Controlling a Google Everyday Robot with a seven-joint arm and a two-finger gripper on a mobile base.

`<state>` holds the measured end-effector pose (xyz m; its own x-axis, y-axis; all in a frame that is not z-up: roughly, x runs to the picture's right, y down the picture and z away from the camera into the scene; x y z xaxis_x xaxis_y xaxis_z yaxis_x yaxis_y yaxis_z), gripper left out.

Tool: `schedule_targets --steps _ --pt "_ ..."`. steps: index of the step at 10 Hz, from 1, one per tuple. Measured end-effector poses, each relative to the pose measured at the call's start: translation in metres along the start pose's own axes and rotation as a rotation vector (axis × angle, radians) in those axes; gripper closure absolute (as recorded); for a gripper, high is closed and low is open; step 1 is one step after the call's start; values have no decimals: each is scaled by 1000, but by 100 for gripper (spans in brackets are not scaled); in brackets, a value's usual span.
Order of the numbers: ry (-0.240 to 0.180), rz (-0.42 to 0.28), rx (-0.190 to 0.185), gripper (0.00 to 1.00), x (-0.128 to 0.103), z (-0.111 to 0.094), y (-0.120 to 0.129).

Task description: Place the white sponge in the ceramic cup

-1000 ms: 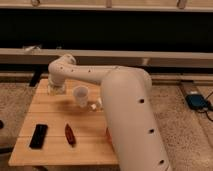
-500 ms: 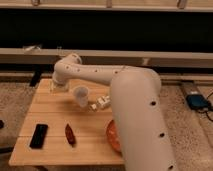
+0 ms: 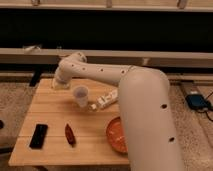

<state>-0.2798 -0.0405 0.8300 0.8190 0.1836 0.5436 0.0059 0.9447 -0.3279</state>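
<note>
The ceramic cup (image 3: 81, 95) is small, white and upright on the wooden table (image 3: 50, 112), left of centre. My gripper (image 3: 59, 83) is at the end of the white arm, well above the table's back left part, just behind and left of the cup. The white sponge does not show as a separate thing; it may be hidden at the gripper.
A white tube-like bottle (image 3: 105, 101) lies just right of the cup. An orange bowl (image 3: 117, 135) sits front right, partly behind my arm. A dark red object (image 3: 70, 134) and a black flat object (image 3: 38, 136) lie at the front left. A blue item (image 3: 196, 101) is on the floor to the right.
The arm's bulk has shifted right, uncovering the orange bowl. The gripper end has crept slightly right near the back left of the table. The cup has not moved.
</note>
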Motion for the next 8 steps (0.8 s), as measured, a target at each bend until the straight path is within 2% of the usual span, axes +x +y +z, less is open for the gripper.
schedule_targets --steps 3,8 --pt "-8 21 20 100 4 -12 -2" --pt "-13 90 41 100 28 -30 3"
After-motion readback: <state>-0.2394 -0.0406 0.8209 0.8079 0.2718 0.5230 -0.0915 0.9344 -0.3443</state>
